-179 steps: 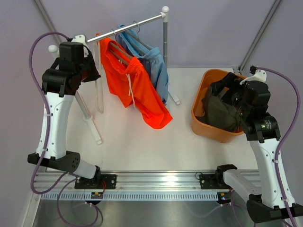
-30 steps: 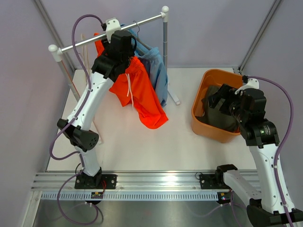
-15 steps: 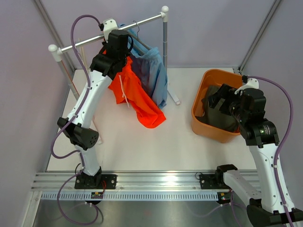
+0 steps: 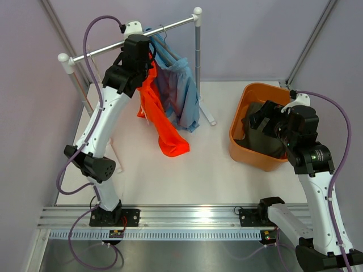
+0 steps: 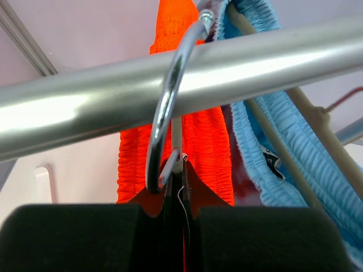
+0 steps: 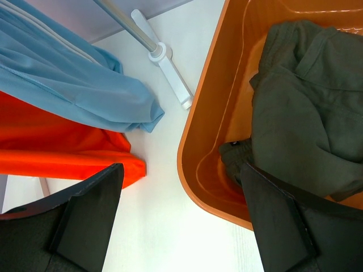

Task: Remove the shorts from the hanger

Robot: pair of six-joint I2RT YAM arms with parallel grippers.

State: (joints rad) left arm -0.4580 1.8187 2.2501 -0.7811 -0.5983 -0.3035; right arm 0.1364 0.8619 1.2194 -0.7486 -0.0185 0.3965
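My right gripper (image 6: 178,190) hangs spread wide over the basket (image 6: 221,113) at the desk's (image 4: 170,181) right edge, olive shorts (image 6: 306,113) inside. Farther back, my left gripper (image 5: 176,195) is clenched on the orange shorts' hanger just under the rail (image 5: 283,62) — blue shorts (image 5: 315,161) beyond.

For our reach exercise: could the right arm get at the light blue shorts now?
Probably, at the hem: the open right gripper hangs over the basket, with the rack post and orange shorts near the light blue shorts.

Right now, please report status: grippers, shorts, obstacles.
Left gripper shut on orange shorts' hanger. Right gripper open over orange basket. Hanger hook on rail, blue shorts alongside.
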